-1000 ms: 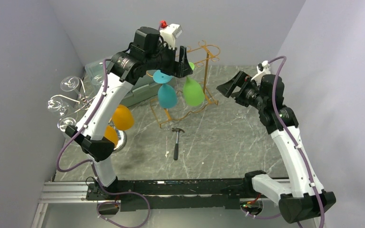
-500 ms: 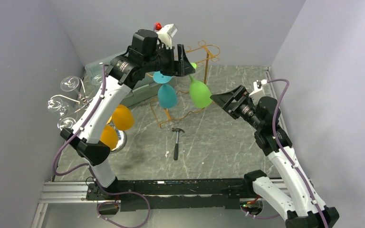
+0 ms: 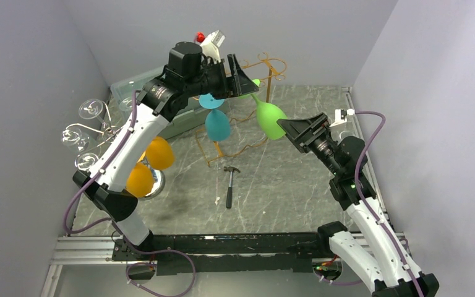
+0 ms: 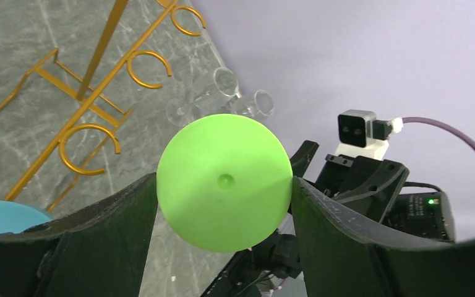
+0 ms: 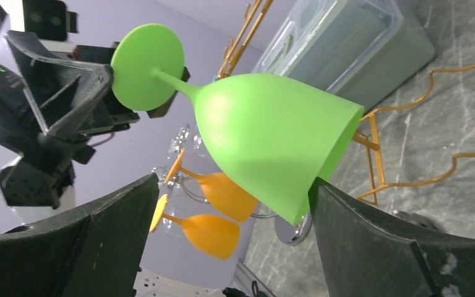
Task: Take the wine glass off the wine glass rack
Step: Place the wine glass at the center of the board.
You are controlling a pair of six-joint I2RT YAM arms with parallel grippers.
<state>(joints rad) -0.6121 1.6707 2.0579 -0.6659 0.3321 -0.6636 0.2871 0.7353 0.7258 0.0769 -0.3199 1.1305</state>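
Note:
The green wine glass (image 3: 271, 120) hangs tilted, foot up and bowl down to the right, apart from the hooks of the gold wine glass rack (image 3: 271, 65). My left gripper (image 3: 242, 79) is shut on its round green foot (image 4: 224, 180), with both fingers against the disc's edge. The rack's hooks (image 4: 93, 111) lie behind that foot. My right gripper (image 3: 292, 129) is open, and its fingers stand on either side of the green bowl (image 5: 272, 142). The right finger (image 5: 371, 235) is next to the bowl's rim; I cannot tell if it touches.
A teal glass (image 3: 217, 124) still hangs on the gold rack. Two orange glasses (image 3: 159, 153) hang at the left near a metal stand, with clear glasses (image 3: 89, 110) beyond them. A hammer (image 3: 229, 185) lies on the marble table and a plastic bin (image 3: 182, 117) stands behind the rack.
The green glass has tilted and its bowl has swung right, away from the rack. My right arm has come in to the left, and its open fingers now flank the bowl.

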